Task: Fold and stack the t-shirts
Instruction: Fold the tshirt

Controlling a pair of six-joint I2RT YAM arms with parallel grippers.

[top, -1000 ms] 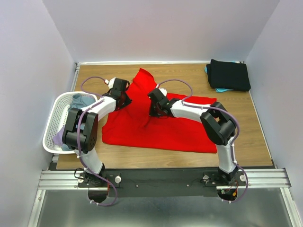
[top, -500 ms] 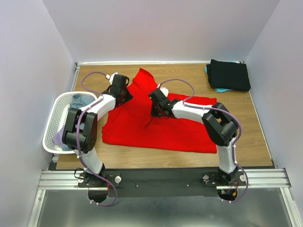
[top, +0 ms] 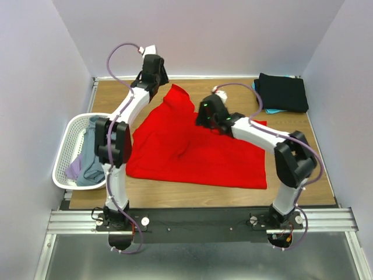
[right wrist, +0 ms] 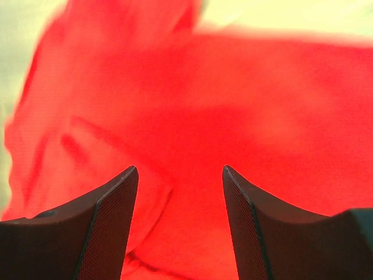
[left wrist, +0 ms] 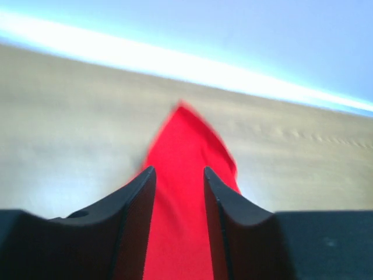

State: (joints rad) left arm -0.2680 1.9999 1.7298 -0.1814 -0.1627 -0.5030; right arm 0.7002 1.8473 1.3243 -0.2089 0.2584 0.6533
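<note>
A bright red t-shirt (top: pixel 192 149) lies spread over the middle of the table, one sleeve (top: pixel 178 96) pointing to the back. My left gripper (top: pixel 158 77) is raised near the back wall beside that sleeve. Its jaws stand open in the left wrist view (left wrist: pixel 179 170), and the red sleeve (left wrist: pixel 186 140) on the wood shows between them. My right gripper (top: pixel 205 116) hovers over the shirt's upper middle, open (right wrist: pixel 179 169), with rumpled red cloth (right wrist: pixel 245 111) below it. A folded black t-shirt (top: pixel 282 92) lies on a teal one (top: pixel 271 110) at the back right.
A white mesh basket (top: pixel 65 143) stands at the table's left edge and holds a grey-blue shirt (top: pixel 93 154) and a lavender one (top: pixel 73 170). White walls close in the back and both sides. Bare wood (top: pixel 116 96) shows at the back left.
Both grippers opened and let go of the red shirt. The left arm swung up and back toward the wall, and the right gripper rose and shifted back-right. The shirt now lies flatter.
</note>
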